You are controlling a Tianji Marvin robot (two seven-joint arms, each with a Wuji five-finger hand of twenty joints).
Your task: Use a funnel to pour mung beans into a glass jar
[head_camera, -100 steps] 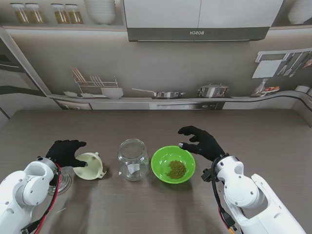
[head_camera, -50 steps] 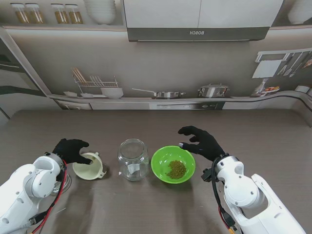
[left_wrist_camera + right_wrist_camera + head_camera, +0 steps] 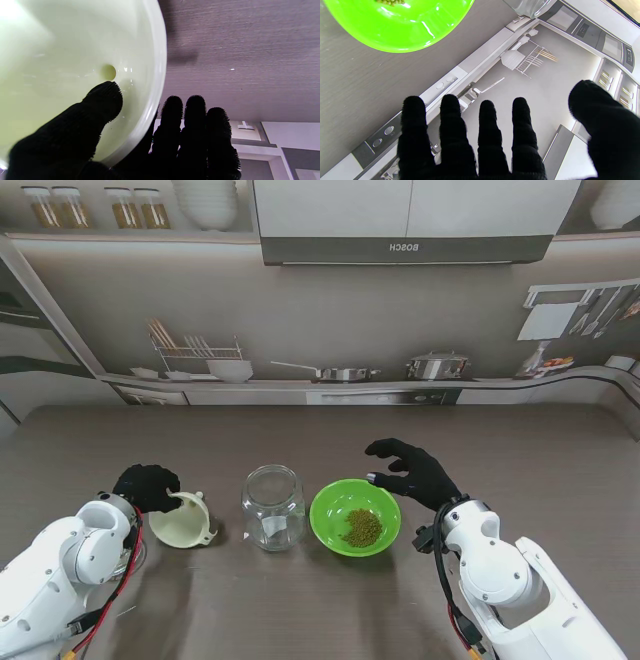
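The cream funnel (image 3: pixel 185 522) lies tilted on the table, left of the jar. My left hand (image 3: pixel 148 485) is closing around its far-left rim. In the left wrist view the thumb (image 3: pixel 100 105) is inside the funnel (image 3: pixel 75 45) and the other fingers (image 3: pixel 195 120) sit outside the rim. The empty glass jar (image 3: pixel 273 506) stands upright between funnel and bowl. The green bowl (image 3: pixel 330 510) holds a small heap of mung beans (image 3: pixel 362 527). My right hand (image 3: pixel 415 470) hovers open just past the bowl's far right rim, fingers spread (image 3: pixel 485 130). The right wrist view also shows the bowl (image 3: pixel 395 32).
The brown table (image 3: pixel 320 430) runs back to a printed kitchen backdrop (image 3: pixel 330 330) at its far edge. Red and black cables (image 3: pixel 122 575) hang along my left forearm, close to the table on the near left.
My left hand has slid right and is closing over the funnel's rim, its thumb going inside. The funnel, jar, bowl and right hand have stayed where they were.
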